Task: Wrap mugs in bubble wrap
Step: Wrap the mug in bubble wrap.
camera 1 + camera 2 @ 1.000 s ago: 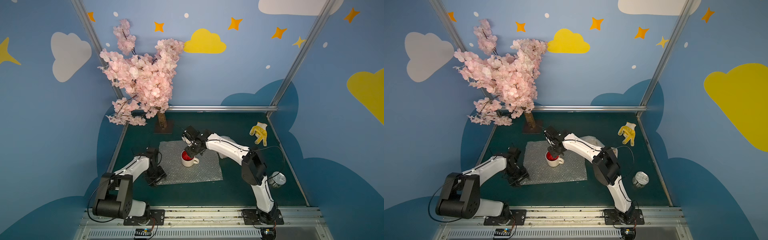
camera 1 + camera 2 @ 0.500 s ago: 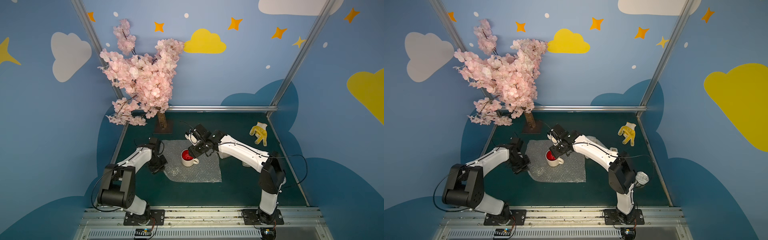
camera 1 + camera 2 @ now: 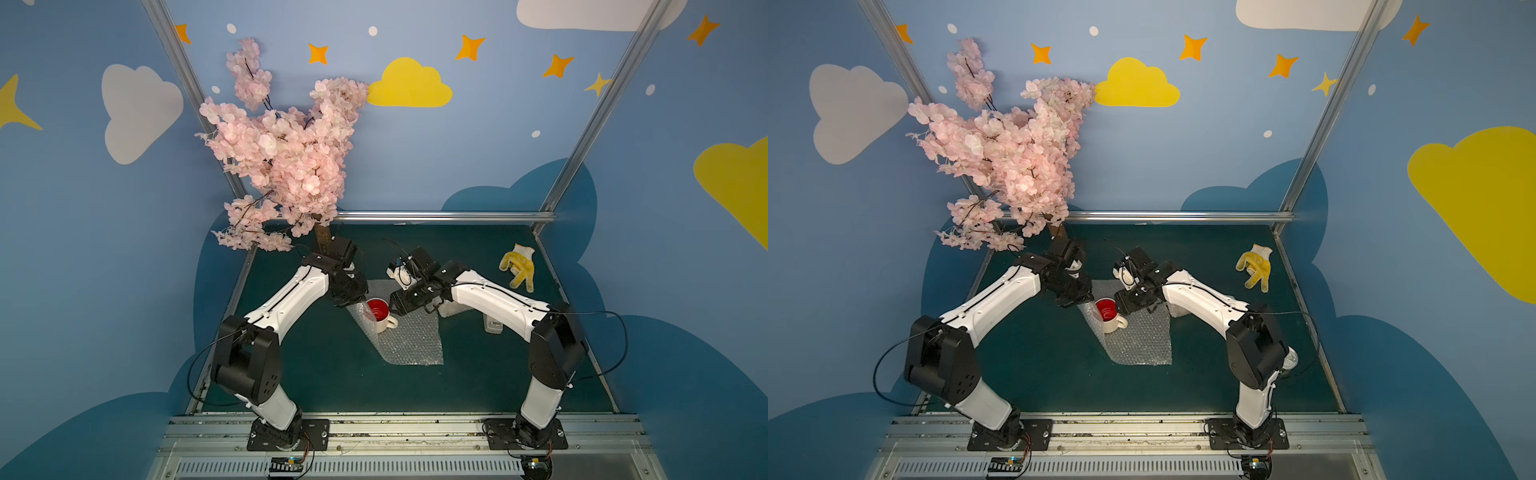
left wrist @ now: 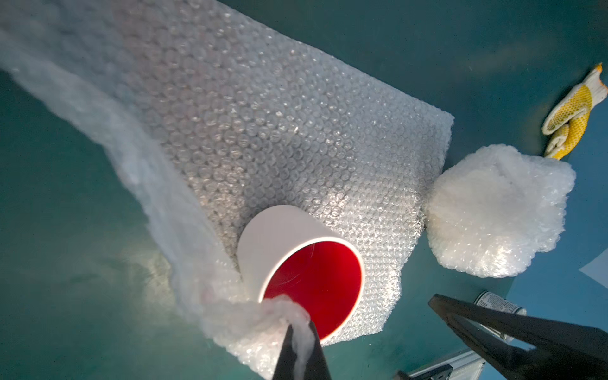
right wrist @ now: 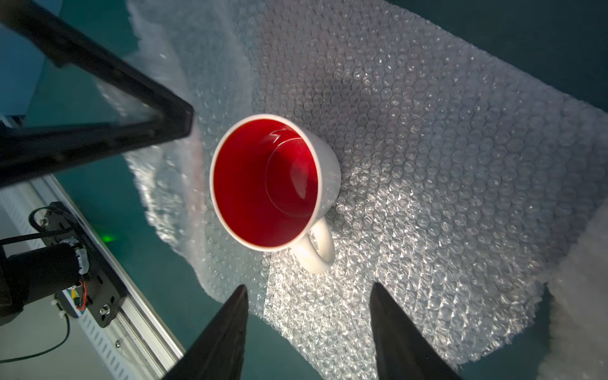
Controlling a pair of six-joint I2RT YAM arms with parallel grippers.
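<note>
We count one uncovered mug [image 3: 380, 314], red inside, upright on one flat bubble wrap sheet [image 3: 409, 340] mid-desk [image 3: 332, 374]; one lumpy wrapped bundle [image 4: 493, 210] just beside the sheet; one glove [image 3: 518, 265]; one can [image 4: 493, 301]. The left gripper [image 4: 301, 348] has its fingers clamped on the sheet's lifted corner at the mug's rim. The right gripper [image 5: 309, 325] holds its fingers apart, holding nothing. Against a second ago, the corner has risen from the desk and the left fingers have closed.
</note>
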